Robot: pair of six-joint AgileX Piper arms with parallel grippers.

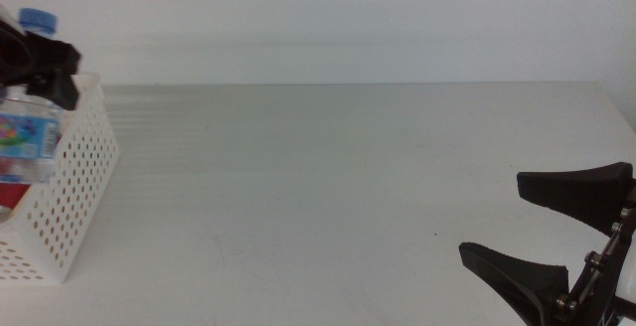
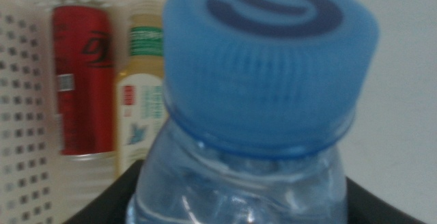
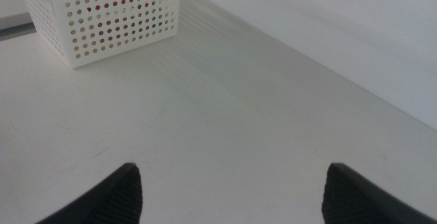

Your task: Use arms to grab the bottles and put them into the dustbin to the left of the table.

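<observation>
My left gripper (image 1: 40, 68) is shut on the clear water bottle (image 1: 30, 132) just below its blue cap (image 2: 270, 60) and holds it upright over the white perforated dustbin (image 1: 75, 197) at the table's left edge. In the left wrist view the dark jaws show on either side of the bottle. Below it, the red can (image 2: 83, 80) and the yellow tea bottle (image 2: 140, 108) lie side by side inside the dustbin (image 2: 24, 115). My right gripper (image 1: 494, 217) waits open and empty at the near right of the table.
The white-grey table (image 1: 348, 187) stretches between the dustbin and the right gripper. The right wrist view shows the dustbin (image 3: 109, 19) far off across the tabletop (image 3: 225, 108). A white wall stands behind the table.
</observation>
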